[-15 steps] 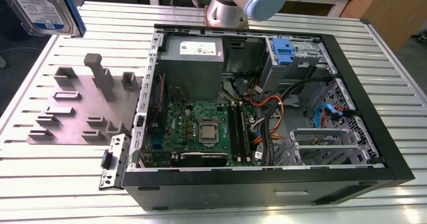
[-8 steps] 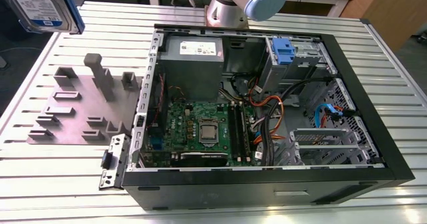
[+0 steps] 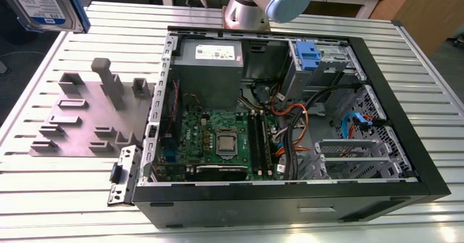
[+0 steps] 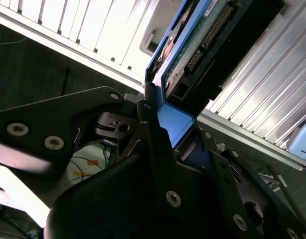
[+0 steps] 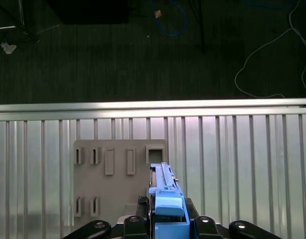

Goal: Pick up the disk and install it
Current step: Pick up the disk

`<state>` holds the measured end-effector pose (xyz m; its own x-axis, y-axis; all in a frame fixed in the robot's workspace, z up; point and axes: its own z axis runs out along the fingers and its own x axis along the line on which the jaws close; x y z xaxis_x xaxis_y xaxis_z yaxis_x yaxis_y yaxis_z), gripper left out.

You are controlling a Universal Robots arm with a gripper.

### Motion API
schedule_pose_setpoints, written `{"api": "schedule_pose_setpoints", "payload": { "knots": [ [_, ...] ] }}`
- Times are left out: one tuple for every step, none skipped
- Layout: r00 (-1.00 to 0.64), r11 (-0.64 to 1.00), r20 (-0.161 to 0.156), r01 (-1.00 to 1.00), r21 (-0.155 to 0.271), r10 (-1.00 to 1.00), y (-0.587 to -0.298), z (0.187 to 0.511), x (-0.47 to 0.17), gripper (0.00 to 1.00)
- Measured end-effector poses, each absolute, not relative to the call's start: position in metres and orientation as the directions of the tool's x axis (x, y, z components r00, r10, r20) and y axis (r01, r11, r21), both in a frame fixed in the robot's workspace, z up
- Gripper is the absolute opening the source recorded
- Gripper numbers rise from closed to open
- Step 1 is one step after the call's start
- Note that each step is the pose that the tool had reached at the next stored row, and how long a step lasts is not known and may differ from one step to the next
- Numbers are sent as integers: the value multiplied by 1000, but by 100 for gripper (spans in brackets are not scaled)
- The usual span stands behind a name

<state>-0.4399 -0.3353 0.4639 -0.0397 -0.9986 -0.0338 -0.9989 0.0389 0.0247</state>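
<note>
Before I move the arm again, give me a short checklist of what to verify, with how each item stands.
1. Grip on the disk: ok. The gripper is shut on it at its blue side rail.
2. Disk clear of the grey fixture plate: ok. In the first wrist view it hangs above the plate, apart from its slots.
3. Computer case open: ok. The side panel is off and the inside is exposed.
4. Drive bay free: cannot tell. A blue latch piece sits at it.
5. Cables clear of the bay: cannot tell. The orange and black bundle runs close beside it.
</note>
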Motion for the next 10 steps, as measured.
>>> {"api": "schedule_pose_setpoints", "payload": {
  "knots": [
    [-40,39,-34,-999,25,-999,-335,465,-440,36],
    [-40,39,-34,-999,25,-999,-335,466,-440,36],
    [-40,39,-34,-999,25,-999,-335,467,-440,36],
    [-40,39,-34,-999,25,-999,-335,468,-440,36],
    [-40,39,-34,-999,25,-999,-335,469,-440,36],
    [-40,39,-34,-999,25,-999,-335,470,-440,36],
    [-40,39,-34,-999,25,-999,-335,471,-440,36],
    [-40,39,-34,-999,25,-999,-335,472,-440,36],
    [-40,39,-34,-999,25,-999,-335,473,-440,36],
    [-40,39,-34,-999,25,-999,-335,474,-440,36]
  ]
}}
